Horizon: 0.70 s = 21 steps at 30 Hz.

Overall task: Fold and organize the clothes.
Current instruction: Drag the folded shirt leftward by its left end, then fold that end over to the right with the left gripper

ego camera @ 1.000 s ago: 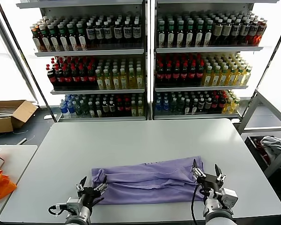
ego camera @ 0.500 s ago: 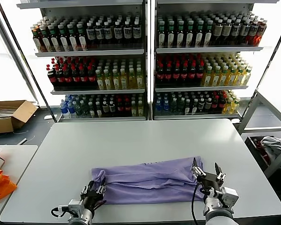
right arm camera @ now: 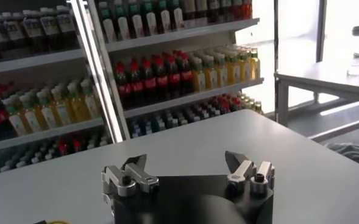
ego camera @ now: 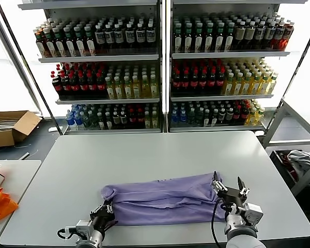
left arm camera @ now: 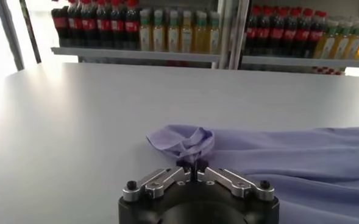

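While the left gripper (ego camera: 104, 215) pinches the T-shirt (ego camera: 165, 205) at its left end, ready to fold, the right gripper (ego camera: 230, 194) waits. Its jaws gape, holding nothing

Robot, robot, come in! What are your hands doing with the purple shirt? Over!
Left gripper shut on T-shirt sleeve. Right gripper open at other end. Nothing in the way.

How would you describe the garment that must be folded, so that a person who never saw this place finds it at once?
Before the bottle shelves stands a pale grey table; along its near edge lies the lavender T-shirt, folded into a long band. The left gripper is shut on its left end; the right gripper stands open at its other end. It is the only cloth on this table, unlike the orange cloth on the side table.
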### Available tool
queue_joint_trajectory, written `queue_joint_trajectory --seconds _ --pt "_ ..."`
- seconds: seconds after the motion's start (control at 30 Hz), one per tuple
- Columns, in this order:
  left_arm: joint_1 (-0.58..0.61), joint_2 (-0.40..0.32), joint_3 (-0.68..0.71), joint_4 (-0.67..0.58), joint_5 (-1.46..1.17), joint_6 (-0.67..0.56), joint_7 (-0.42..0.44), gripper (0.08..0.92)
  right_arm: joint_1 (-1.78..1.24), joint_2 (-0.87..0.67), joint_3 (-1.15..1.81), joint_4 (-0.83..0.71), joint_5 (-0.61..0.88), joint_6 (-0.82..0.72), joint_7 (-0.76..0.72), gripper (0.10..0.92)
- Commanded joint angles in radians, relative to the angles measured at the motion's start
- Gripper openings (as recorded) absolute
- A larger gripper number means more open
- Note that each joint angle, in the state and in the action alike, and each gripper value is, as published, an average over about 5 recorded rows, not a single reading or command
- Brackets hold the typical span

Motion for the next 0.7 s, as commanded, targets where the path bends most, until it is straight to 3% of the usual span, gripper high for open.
queue_joint_trajectory --seconds 0.03,0.23,0.47,0.6,0.7 --pt "-0.013 0.052 -0.129 -0.068 -0.001 -0.027 -0.006 0.111 0.01 -0.008 -0.002 0.0 0.0 -0.007 -0.001 0.823" --pt "-0.028 0.185 -0.369 -0.079 -0.132 -0.007 -0.005 0.111 0.024 -0.015 -0.006 -0.01 0.004 -0.007 0.001 0.823" --pt "-0.055 0.422 -0.606 0.018 -0.168 -0.003 0.025 0.111 0.044 -0.011 -0.017 -0.016 0.016 -0.008 0.002 0.823" --pt "-0.089 0.535 -0.692 0.108 -0.167 -0.006 0.034 0.111 0.044 -0.013 -0.015 -0.017 0.025 -0.006 0.003 0.823" --pt "-0.093 0.561 -0.698 0.098 -0.152 -0.005 0.04 0.111 0.041 -0.011 -0.015 -0.018 0.028 -0.004 0.004 0.823"
